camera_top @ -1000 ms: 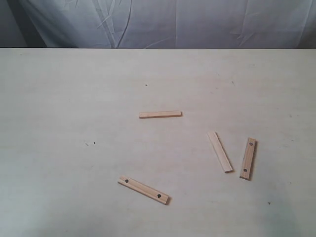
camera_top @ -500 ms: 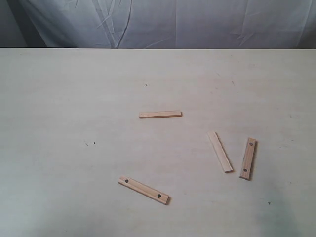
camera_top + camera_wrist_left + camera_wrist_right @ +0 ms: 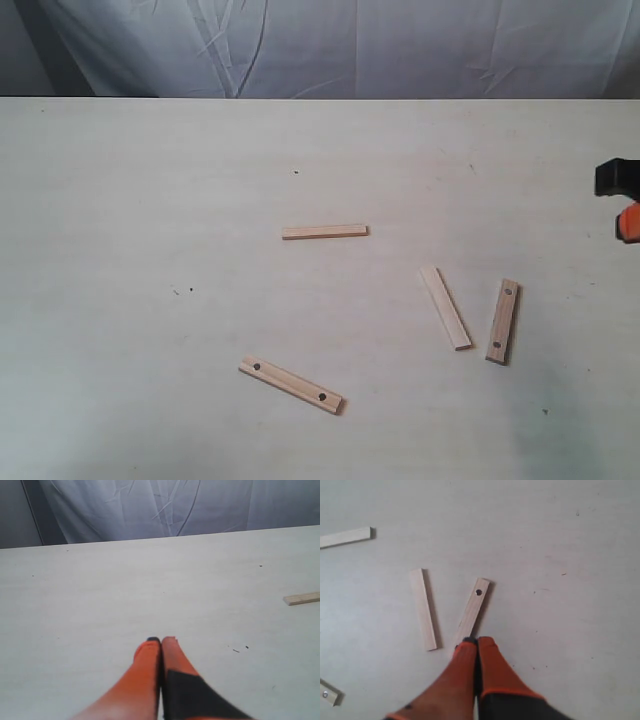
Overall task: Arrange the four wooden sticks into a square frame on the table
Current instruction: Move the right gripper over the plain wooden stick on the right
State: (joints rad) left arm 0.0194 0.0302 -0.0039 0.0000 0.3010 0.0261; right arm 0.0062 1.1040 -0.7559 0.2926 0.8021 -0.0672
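Four wooden sticks lie apart on the table [image 3: 150, 200], forming no square frame. A plain one [image 3: 325, 231] lies level near the middle. Another plain one [image 3: 445, 307] and a holed one [image 3: 503, 320] lie side by side at the right. The second holed stick [image 3: 291, 385] is slanted at the front. My right gripper [image 3: 477, 641] is shut and empty, its tips over the near end of the holed stick [image 3: 472, 611], beside the plain stick [image 3: 423, 608]. My left gripper [image 3: 161, 640] is shut and empty over bare table, with a plain stick's end [image 3: 302, 598] far off.
A black and orange part of the right arm [image 3: 618, 180] shows at the right edge of the exterior view. A wrinkled grey cloth [image 3: 350, 45] hangs behind the table's far edge. Tiny dark specks [image 3: 183, 291] mark the tabletop.
A black and orange part of the right arm has come into the exterior view at its right edge. None of the sticks has moved.
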